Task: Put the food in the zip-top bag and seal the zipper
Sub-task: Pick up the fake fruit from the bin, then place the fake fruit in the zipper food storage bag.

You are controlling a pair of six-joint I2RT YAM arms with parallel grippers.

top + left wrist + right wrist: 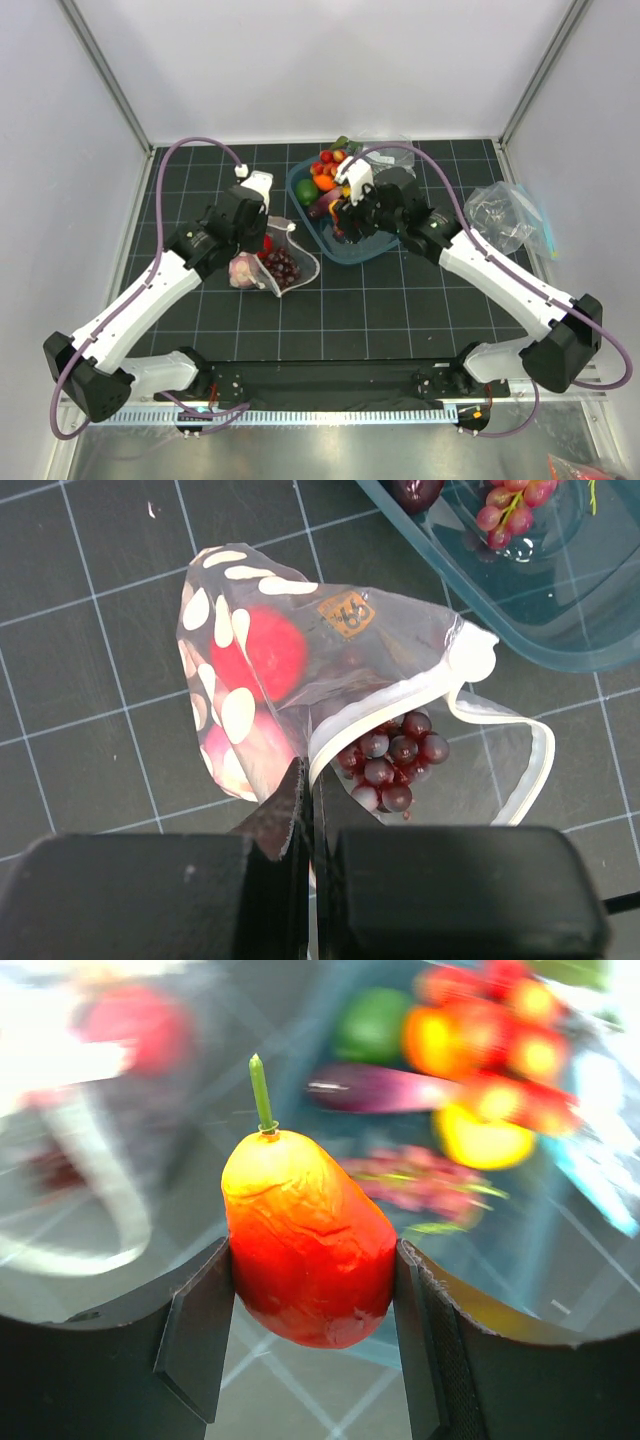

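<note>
The zip-top bag [340, 650], clear with white dots, lies on the dark mat left of the tray [285, 262]. Inside it are a red tomato [260, 652], a dark purple grape bunch [392, 760] at the open mouth, and a pinkish onion [245, 760]. The white zipper strip [400, 695] is parted in a loop. My left gripper [310, 780] is shut on the bag's mouth edge [262, 245]. My right gripper [312, 1265] is shut on an orange-red fruit with a green stem [305, 1220], held above the tray.
The blue plastic tray [318, 240] holds several more toy fruits and vegetables, among them a pink grape bunch [510, 505]. Plain clear bags lie at the right [505, 215] and behind the tray [385, 145]. White walls enclose the mat.
</note>
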